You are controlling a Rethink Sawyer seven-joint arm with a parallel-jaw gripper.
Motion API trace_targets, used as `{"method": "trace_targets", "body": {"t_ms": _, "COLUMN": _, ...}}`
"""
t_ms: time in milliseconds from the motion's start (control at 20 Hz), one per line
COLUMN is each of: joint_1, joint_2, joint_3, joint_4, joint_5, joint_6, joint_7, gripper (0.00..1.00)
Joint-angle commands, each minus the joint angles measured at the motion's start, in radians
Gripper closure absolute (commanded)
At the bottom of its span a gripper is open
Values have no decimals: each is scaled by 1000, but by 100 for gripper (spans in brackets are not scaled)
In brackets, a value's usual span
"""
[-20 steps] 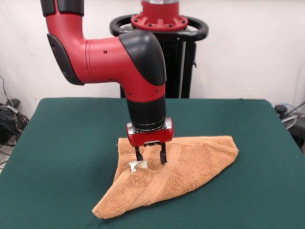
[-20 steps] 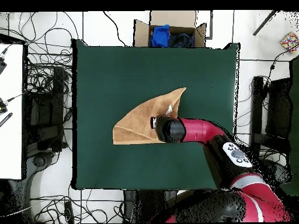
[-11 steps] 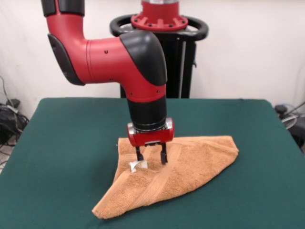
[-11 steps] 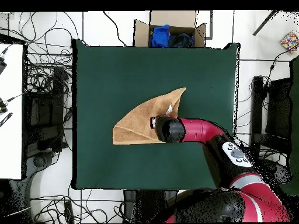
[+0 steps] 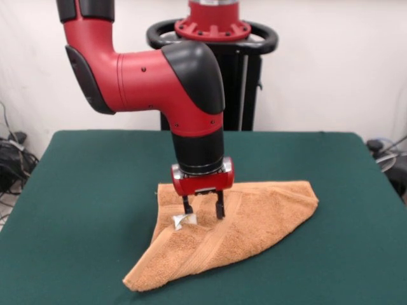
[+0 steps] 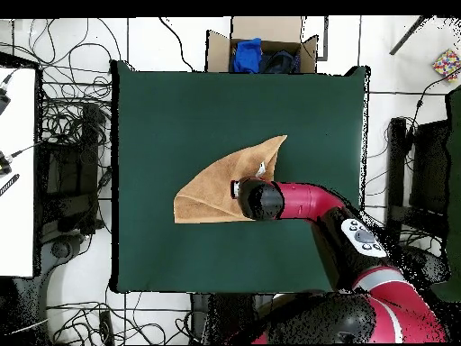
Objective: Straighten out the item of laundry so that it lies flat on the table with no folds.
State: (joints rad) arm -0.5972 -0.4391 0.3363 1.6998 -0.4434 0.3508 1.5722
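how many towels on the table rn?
1. The orange-tan towel lies folded into a rough triangle near the middle of the green table, under the gripper. Nothing else visible on the table.

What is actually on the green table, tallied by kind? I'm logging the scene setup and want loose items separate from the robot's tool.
Towels: 1, the folded orange-tan towel
Care tags: 1, the white tag on that towel
Grippers: 1, the gripper, open over the towel
Tables: 1, the green table
Total: 4
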Motion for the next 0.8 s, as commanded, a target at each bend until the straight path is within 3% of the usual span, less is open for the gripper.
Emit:
{"method": "trace_targets", "body": {"t_ms": 50, "joint_1": 35, "joint_2": 18, "joint_3": 40, "joint_4": -66, "joint_5": -51, "joint_6": -17, "joint_7": 10, "gripper": 0}}
{"method": "trace_targets", "body": {"t_ms": 800, "joint_1": 29, "joint_2": -8, "joint_3": 49, "joint_4": -47, "joint_5": -41, "joint_6": 3, "joint_7": 6, "gripper": 0}}
